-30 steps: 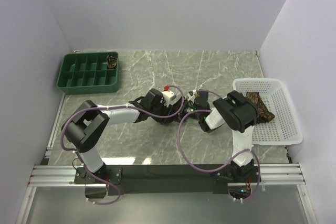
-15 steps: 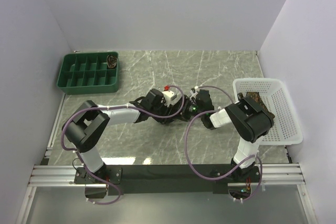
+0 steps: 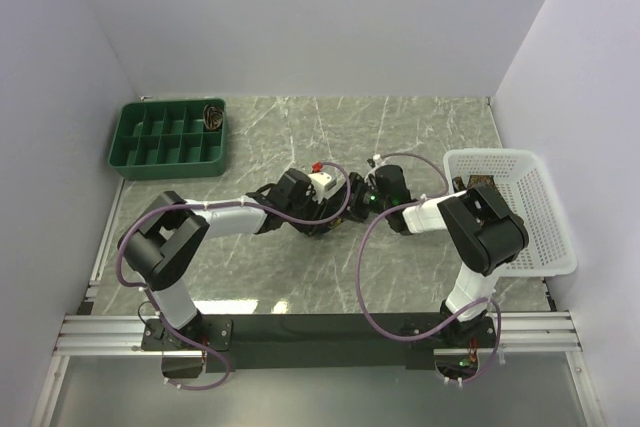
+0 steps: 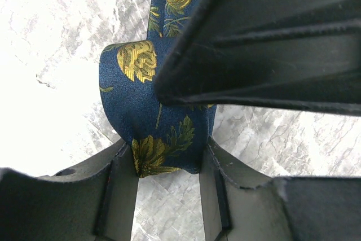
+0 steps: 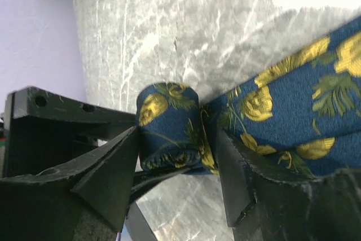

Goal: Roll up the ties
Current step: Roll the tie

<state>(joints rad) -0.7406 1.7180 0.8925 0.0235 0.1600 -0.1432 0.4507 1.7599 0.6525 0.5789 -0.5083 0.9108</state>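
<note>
Fingers [image 5: 107, 179] of the right gripper [image 5: 176, 139] are closing in on both sides of a rolled end of the navy tie [image 5: 169, 119], with the roll between them. The roll is sitting just above the grey marbled table [image 5: 186, 21]. The rest of the tie, with its yellow flowers and green leaves, is running off flat toward the right edge of that wrist view.

The left gripper [image 4: 169, 159] is clamping the navy tie, nipping a folded loop of the fabric between its two fingers. The loop is bulging up and away from the fingertips. The dark body of the right gripper is crossing over it, touching the cloth.

From above, the two grippers are meeting tip to tip near the middle of the table, and the tie is mostly hiding beneath them.

The white mesh basket [image 3: 540, 247] is standing at the right edge, with a brown tie [image 3: 480, 184] showing at its near-left side behind the right arm. The green compartment tray [image 3: 165, 142] is sitting well apart at the far left, holding a small brownish bundle [image 3: 213, 115] in its back-right compartment.
</note>
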